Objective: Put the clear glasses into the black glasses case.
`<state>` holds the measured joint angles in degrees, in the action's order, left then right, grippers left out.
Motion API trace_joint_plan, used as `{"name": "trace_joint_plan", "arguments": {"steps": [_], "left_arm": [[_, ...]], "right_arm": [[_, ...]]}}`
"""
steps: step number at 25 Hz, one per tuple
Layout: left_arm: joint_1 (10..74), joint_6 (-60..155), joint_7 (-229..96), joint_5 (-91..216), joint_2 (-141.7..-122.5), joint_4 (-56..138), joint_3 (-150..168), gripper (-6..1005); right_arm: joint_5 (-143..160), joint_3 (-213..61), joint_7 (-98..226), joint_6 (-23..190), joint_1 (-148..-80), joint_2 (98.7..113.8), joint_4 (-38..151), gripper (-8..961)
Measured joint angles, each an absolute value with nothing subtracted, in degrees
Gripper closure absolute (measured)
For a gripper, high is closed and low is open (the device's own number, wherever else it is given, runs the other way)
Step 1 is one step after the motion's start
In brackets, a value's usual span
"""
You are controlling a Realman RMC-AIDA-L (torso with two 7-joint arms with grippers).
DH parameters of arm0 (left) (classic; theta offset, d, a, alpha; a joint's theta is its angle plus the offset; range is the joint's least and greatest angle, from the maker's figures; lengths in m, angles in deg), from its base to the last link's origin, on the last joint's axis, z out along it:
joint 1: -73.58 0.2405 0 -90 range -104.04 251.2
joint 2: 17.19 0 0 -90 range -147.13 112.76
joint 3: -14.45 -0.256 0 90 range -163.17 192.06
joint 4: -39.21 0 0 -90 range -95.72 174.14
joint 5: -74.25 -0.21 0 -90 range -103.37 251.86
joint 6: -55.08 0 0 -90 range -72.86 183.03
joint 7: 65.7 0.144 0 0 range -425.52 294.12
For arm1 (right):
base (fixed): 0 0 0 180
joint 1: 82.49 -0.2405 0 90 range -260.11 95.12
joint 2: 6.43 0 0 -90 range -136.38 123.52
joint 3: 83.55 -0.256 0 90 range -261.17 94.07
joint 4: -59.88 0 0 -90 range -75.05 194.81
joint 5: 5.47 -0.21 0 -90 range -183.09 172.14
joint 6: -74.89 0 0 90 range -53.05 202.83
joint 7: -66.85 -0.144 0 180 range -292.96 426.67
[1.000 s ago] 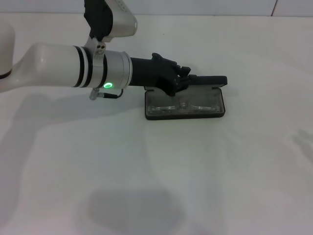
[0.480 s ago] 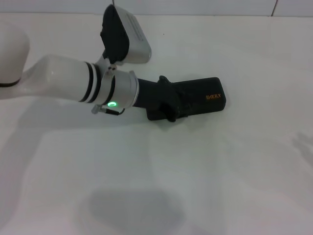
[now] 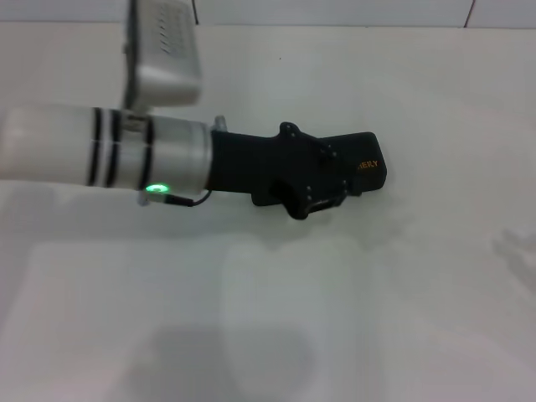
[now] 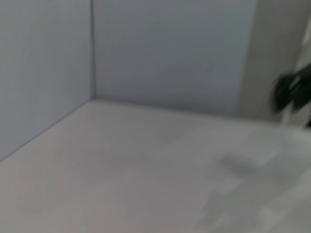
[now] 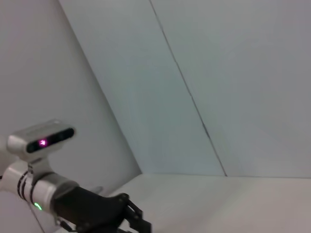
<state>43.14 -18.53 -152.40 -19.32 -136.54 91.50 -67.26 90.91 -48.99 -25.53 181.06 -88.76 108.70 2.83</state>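
The black glasses case lies on the white table with its lid down and orange lettering on top. Only its right end shows. My left gripper reaches in from the left and lies over the rest of the lid, hovering well above it. The clear glasses are hidden. The right wrist view shows the left arm's black gripper from afar. My right arm is outside the head view.
White table spreads in front of and to the right of the case. Pale walls stand behind the table. The left arm's camera housing sticks up above the forearm.
A second ago the case stood open with the glasses lying inside. The lid has come down, and the left gripper has rolled over and risen off it and moved right.
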Motion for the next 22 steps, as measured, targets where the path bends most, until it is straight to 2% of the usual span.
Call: {"name": "trace_joint_plan", "arguments": {"steps": [5,8,10,15,17,22], "left_arm": [[48.49,-37.69,-155.55,-16.66,-135.82,101.75,-57.47,730],[50.37,-49.76,-149.9,-14.94,-135.71,102.08,-50.59,724],[51.61,-53.51,-148.93,-14.78,-135.56,102.46,-47.25,720],[53.31,-54.31,-151.34,-14.78,-134.53,102.06,-43.39,485],[53.57,-54.3,-151.38,-15.11,-134.21,101.44,-42.74,279],[53.54,-54.25,-151.46,-15.22,-133.37,99.8,-42.63,262]], "right_arm": [[90.69,-44.32,-23.68,182.78,-91.17,108.69,4.43,767],[86.52,-38.96,-19.09,182.97,-92.41,108.85,5.47,610],[82.78,-35.65,-16.15,183.0,-92.76,108.86,6.13,561],[78.31,-29.26,-12.75,182.79,-95.89,108.85,6.76,438],[78.35,-26.95,-12.75,182.57,-97.96,108.87,7.12,389],[78.6,-24.03,-12.95,182.37,-102.1,109.08,8.36,283]]}}
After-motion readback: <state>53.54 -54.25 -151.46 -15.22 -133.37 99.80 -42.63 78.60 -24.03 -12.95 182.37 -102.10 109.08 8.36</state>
